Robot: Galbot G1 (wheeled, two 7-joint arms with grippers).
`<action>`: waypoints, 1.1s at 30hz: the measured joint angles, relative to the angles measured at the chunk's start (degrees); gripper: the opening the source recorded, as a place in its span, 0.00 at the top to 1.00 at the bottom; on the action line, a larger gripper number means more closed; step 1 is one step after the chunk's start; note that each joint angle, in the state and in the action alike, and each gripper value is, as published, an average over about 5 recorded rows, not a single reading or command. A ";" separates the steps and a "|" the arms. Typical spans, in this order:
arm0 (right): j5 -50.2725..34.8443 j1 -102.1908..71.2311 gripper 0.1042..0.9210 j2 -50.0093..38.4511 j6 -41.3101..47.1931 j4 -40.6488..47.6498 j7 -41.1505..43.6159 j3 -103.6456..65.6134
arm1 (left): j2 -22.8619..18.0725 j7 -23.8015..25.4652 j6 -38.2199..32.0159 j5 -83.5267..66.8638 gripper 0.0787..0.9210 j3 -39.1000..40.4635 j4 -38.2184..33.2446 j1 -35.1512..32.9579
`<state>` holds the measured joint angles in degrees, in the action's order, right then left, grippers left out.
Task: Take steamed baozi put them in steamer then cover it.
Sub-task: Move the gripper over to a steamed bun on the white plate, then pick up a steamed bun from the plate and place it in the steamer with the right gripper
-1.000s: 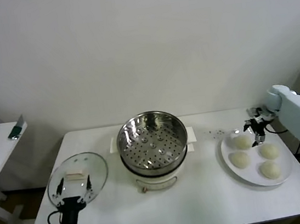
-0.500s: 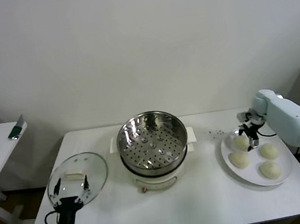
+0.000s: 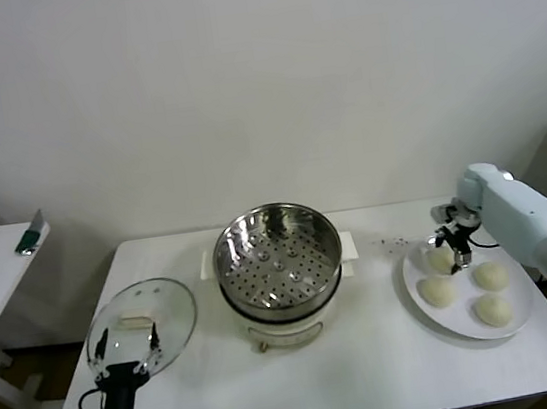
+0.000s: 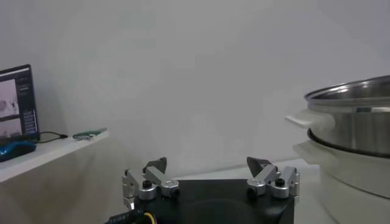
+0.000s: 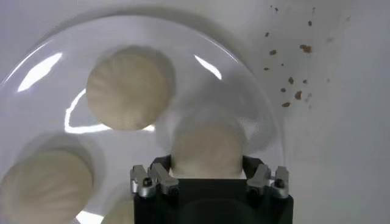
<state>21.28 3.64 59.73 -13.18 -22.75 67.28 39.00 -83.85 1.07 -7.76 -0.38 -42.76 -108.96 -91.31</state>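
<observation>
Right gripper (image 3: pixel 451 248) jaws straddle the back-left baozi (image 5: pixel 207 150) on the plate (image 3: pixel 516 324), narrowing, grip unconfirmed. Squeeze gently, lift straight, clear neighbours. Steamer (image 3: pixel 277 254) empty. Left gripper (image 3: pixel 128 343) idle, jaws wide, near cover (image 3: pixel 140 323).

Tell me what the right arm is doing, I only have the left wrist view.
Observer: The right tool is down at the plate, at the rear baozi nearest the steamer.
Operator: Any loaded yet?
Observer: No. All four sit on the plate; the steamer basket holds none.
Operator: Cover?
Observer: The cover lies flat on the table to the steamer's left, with the open left tool over its near edge.
</observation>
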 measured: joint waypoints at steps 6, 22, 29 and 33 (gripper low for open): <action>-0.09 1.42 0.26 -0.29 -1.89 -0.95 0.72 0.30 | -0.11 0.00 -0.22 0.00 0.12 -0.40 0.00 -0.38; -8.61 18.74 0.27 3.87 -11.68 -16.77 5.44 16.25 | -0.53 -0.44 0.28 0.29 0.12 0.51 -0.72 -1.10; -10.73 24.68 0.27 8.89 -15.92 -24.64 6.03 20.70 | -0.73 -0.63 0.66 -0.45 0.12 0.95 -1.52 -1.66; -10.27 26.10 0.27 11.83 -18.02 -28.31 5.94 21.99 | -0.36 -0.63 0.63 -1.13 0.12 0.77 -1.62 -2.24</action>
<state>11.01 29.74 71.56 -31.20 -51.06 73.22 60.99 -84.21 0.44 -7.12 -1.51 -41.99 -110.58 -93.56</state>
